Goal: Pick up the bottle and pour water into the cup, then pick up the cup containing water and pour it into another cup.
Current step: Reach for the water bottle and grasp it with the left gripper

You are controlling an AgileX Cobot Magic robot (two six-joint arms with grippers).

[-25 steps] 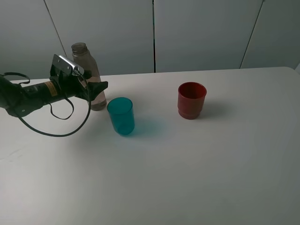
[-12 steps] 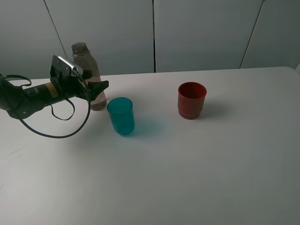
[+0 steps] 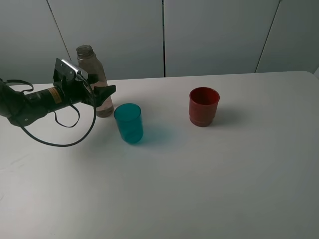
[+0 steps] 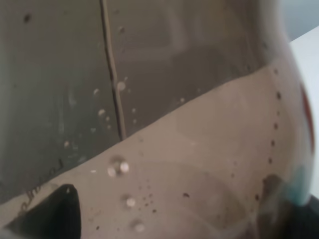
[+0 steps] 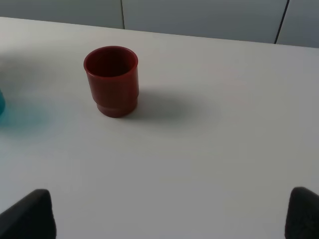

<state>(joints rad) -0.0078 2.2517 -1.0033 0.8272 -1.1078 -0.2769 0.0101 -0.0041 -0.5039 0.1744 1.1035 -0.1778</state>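
Exterior high view: you have the left tool (image 3: 102,93) level with the lower body of the bottle (image 3: 89,62), which stands upright on the bench (image 3: 224,179).
Left tool: spread wide, one finger on each side of the bottle. I see no squeeze on the plastic, so I judge it open and not gripping.
Bottle: between the left tool's fingers and filling the left wrist view, uncapped. A waterline crosses its lower part, so it is partly full.
Teal tumbler (image 3: 128,123): upright, just past the left tool's fingertips and a little toward the right tool's side, apart from the bottle. I can't make out any water in it.
Red cup (image 3: 203,106): upright, well apart from the left tool, ahead of the right tool (image 5: 164,221). Its inside looks dry in the right wrist view.
Right tool: fingers wide apart, nothing between them, well back from the red cup.
Done: only the approach to the bottle, by my reading.
Left to do: close on the bottle, lift it, pour into the teal tumbler, set the bottle down, then carry the tumbler over and tip it into the red cup.
Progress: early, since no pour has begun.
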